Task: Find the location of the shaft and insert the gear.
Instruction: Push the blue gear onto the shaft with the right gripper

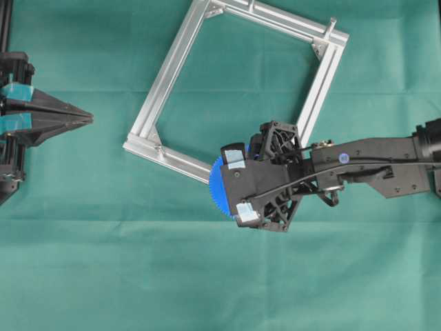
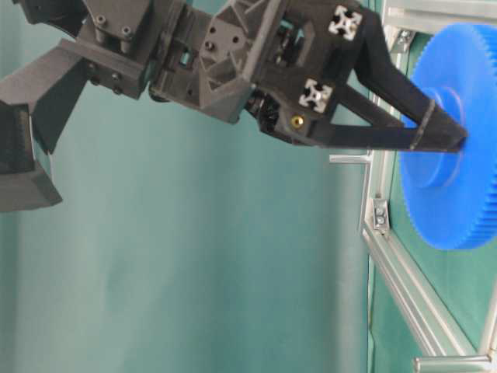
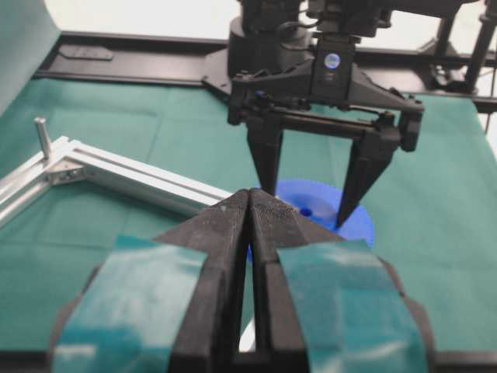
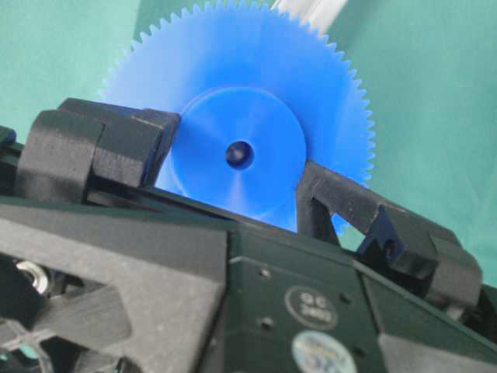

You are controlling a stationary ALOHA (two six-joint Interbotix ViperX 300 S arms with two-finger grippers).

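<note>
The blue toothed gear (image 1: 216, 192) is held up in the air by my right gripper, over the near corner of the aluminium frame (image 1: 172, 65). My right gripper (image 4: 241, 167) reaches down over it. Its two black fingers (image 3: 265, 167) press against opposite sides of the raised hub (image 4: 256, 124), and the small centre hole shows between them. My left gripper (image 1: 88, 118) hangs at the table's left edge, shut and empty, pointing toward the gear (image 3: 359, 225). An upright silver pin (image 1: 332, 25) stands on the frame's far right corner. No wire loop shows on it, so I cannot pick out the shaft.
The square frame rests tilted on the cloth, with brackets inside its corners (image 1: 157, 145). Another short silver pin (image 2: 349, 159) sticks up from a frame rail close to the gear (image 2: 458, 194). Open green cloth stretches across the front (image 1: 207, 276).
</note>
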